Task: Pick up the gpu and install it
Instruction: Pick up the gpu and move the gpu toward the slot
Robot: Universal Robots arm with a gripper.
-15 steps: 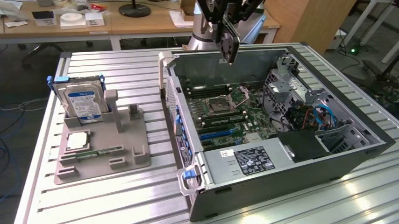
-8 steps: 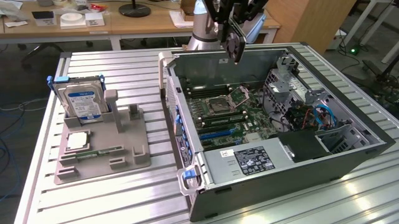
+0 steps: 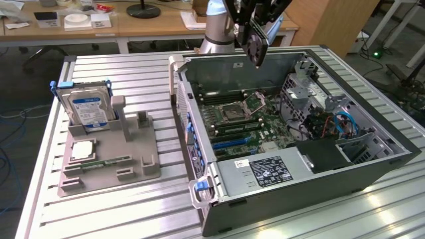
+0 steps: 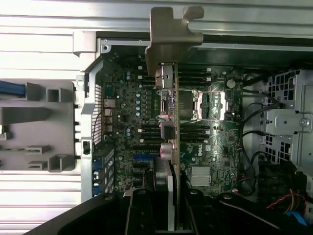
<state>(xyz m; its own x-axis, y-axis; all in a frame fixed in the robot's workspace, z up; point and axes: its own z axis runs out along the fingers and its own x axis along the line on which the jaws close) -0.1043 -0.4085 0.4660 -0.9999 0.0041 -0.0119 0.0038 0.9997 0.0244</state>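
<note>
One gpu [image 3: 256,50] hangs on edge, clamped in my tool [image 4: 168,210], well above the motherboard [image 3: 242,124] of the open computer case [image 3: 285,199]. Its silvery bracket [image 4: 171,44] is at the end away from my tool. The case stands on the ribbed counter [image 3: 133,209].

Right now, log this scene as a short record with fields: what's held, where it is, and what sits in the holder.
held: gpu, clamped in the jaws of the gripper
gpu position: in the air above the open computer case, over the motherboard, not seated
gpu pose: on edge, with its metal bracket at the end away from the jaws
parts holder: at the exterior view's left of the case
in holder: hard drive standing upright; memory stick standing on its long edge
</note>
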